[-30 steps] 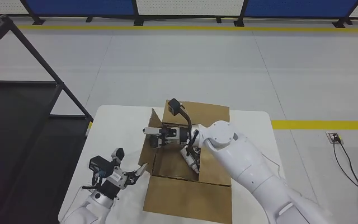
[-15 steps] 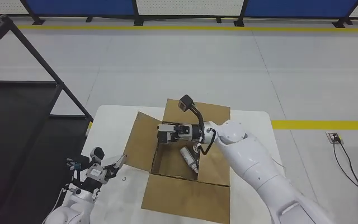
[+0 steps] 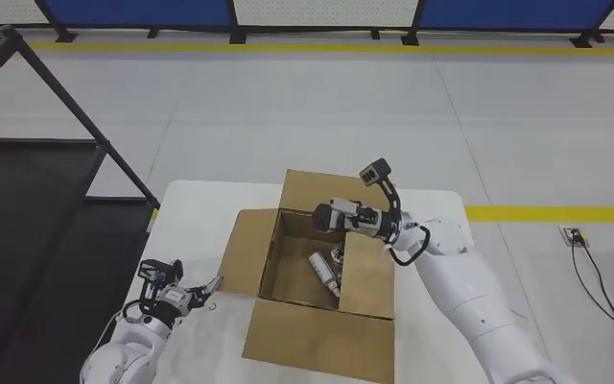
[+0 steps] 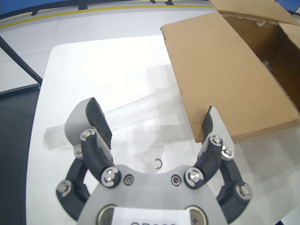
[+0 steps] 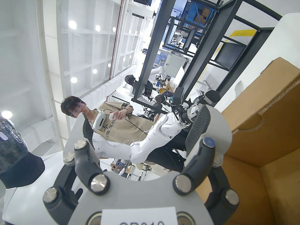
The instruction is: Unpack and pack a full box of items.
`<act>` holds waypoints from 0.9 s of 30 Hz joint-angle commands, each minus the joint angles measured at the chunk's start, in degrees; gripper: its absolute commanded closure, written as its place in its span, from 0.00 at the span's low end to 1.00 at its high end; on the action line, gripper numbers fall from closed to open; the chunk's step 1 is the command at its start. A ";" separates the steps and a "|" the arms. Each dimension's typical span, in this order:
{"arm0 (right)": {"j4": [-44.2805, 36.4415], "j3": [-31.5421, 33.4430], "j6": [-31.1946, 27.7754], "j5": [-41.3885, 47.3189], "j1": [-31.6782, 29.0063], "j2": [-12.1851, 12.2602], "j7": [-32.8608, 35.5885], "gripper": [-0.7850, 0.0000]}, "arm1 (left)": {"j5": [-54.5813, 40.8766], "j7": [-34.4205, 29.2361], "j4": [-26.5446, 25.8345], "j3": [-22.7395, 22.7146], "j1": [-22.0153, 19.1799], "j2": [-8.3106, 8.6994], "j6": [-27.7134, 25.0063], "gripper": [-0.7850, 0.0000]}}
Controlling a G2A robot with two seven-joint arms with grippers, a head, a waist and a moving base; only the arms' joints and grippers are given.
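Down in the open box (image 3: 288, 274) mid-table, a whitish bottle (image 3: 324, 274) lies slantwise, just below and nearward of the right gripper (image 3: 319, 216), whose jaws are spread and empty, while the left gripper (image 3: 209, 287), likewise spread, hangs well apart at the table's (image 3: 192, 211) near-left corner.

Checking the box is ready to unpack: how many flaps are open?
3, none hidden: far flap, left flap beside the left pincer, near flap.

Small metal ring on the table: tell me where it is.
In the left wrist view the small metal ring lies on the white table, seen between the open fingers of the left gripper, near the folded-out flap of the cardboard box.
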 commanded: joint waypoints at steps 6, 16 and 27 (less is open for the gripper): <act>-5.02 3.40 2.14 -1.61 -3.53 1.57 -0.58 0.00 | 2.25 0.59 0.13 0.26 -0.03 0.28 -1.28 0.00; -7.32 4.28 3.92 -2.35 -4.69 2.10 -1.20 0.00 | 1.93 1.78 -2.18 -0.75 1.33 0.50 -0.58 0.00; -11.23 5.68 4.49 -8.68 -7.04 3.50 -0.59 0.00 | 2.51 5.55 -14.24 -5.49 6.13 1.00 0.28 0.00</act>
